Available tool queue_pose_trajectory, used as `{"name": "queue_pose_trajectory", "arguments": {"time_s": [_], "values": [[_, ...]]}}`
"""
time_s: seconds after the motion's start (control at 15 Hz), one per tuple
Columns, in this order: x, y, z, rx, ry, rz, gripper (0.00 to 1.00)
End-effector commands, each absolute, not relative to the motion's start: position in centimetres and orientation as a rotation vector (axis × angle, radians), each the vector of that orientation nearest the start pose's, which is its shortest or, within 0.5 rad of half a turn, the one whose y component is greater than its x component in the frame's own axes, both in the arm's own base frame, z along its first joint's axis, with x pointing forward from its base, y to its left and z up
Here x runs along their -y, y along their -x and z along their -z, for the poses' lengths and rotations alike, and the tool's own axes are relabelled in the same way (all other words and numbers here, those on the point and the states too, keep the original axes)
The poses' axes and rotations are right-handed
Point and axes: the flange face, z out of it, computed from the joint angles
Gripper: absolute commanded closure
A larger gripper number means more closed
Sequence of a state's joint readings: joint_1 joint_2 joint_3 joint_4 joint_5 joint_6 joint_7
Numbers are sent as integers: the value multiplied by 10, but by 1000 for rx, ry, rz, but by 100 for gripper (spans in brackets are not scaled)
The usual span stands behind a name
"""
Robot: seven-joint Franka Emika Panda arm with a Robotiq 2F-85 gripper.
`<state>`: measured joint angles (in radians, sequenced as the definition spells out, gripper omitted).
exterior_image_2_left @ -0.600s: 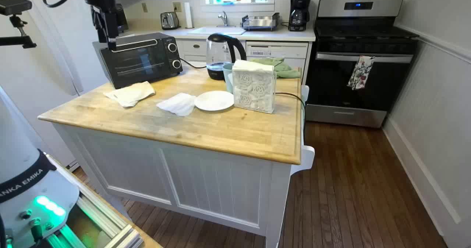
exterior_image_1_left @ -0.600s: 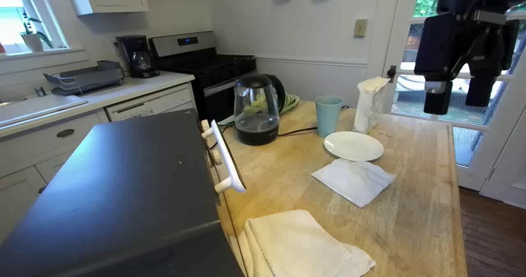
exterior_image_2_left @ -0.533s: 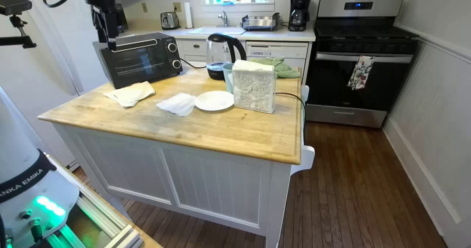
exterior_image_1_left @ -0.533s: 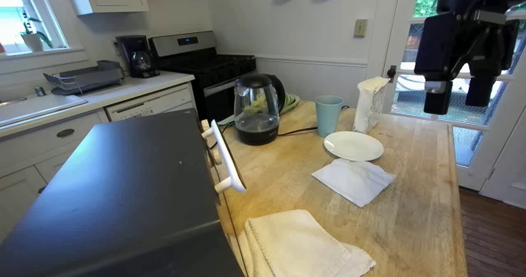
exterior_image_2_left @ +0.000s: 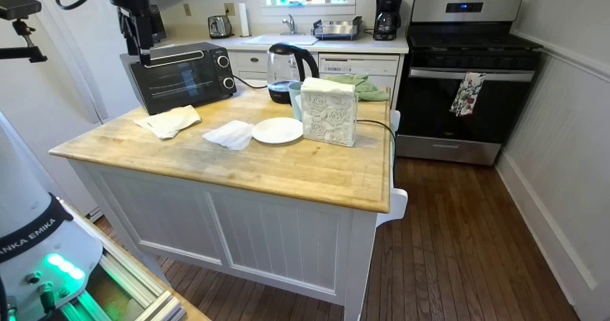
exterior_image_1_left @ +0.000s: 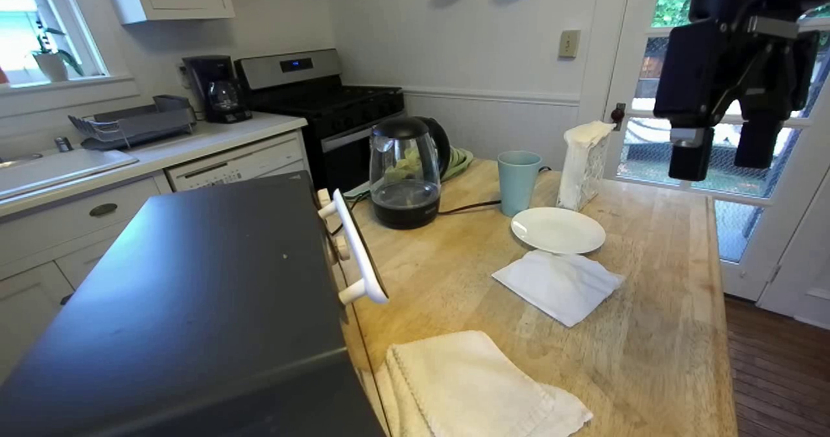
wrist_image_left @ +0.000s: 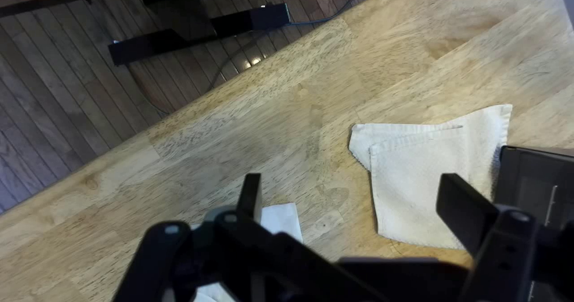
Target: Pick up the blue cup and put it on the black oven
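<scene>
The blue cup (exterior_image_1_left: 517, 184), a pale teal tumbler, stands upright on the wooden island top in an exterior view, between the kettle and the napkin holder. In an exterior view the cup (exterior_image_2_left: 294, 103) is largely hidden behind the napkin holder. It does not show in the wrist view. The black oven (exterior_image_1_left: 214, 281) fills the near left with its flat dark top bare; its glass front also shows (exterior_image_2_left: 183, 80). My gripper (exterior_image_1_left: 723, 155) is open and empty, high above the island and away from the cup. In the wrist view the jaws (wrist_image_left: 350, 181) stand wide apart over the tabletop.
A glass kettle (exterior_image_1_left: 405, 190) stands left of the cup with a black cord. A white plate (exterior_image_1_left: 557, 231) and a white napkin (exterior_image_1_left: 559, 286) lie in front of it. The napkin holder (exterior_image_2_left: 328, 114) stands close beside it. A cream cloth (wrist_image_left: 417, 181) lies by the oven.
</scene>
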<state>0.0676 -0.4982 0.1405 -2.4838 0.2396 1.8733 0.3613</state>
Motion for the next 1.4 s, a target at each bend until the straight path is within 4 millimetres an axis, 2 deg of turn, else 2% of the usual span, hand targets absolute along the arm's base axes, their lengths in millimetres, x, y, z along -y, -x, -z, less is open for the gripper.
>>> {"name": "queue_pose_trajectory", "arguments": {"time_s": [0.0,0.27,0.4,0.6,0.93,1.13,1.33], "values": [[-98,-371,-454,-388,2987,-230,0],[-98,-371,-454,-388,2988,-230,0],[-96,-388,-462,-316,3057,-146,0],[-77,-422,-467,-270,3162,-29,0],[-43,-497,-469,-257,3177,275,0],[-23,-533,-461,-173,3193,288,0],[-2,-557,-450,-65,3226,219,0]]}}
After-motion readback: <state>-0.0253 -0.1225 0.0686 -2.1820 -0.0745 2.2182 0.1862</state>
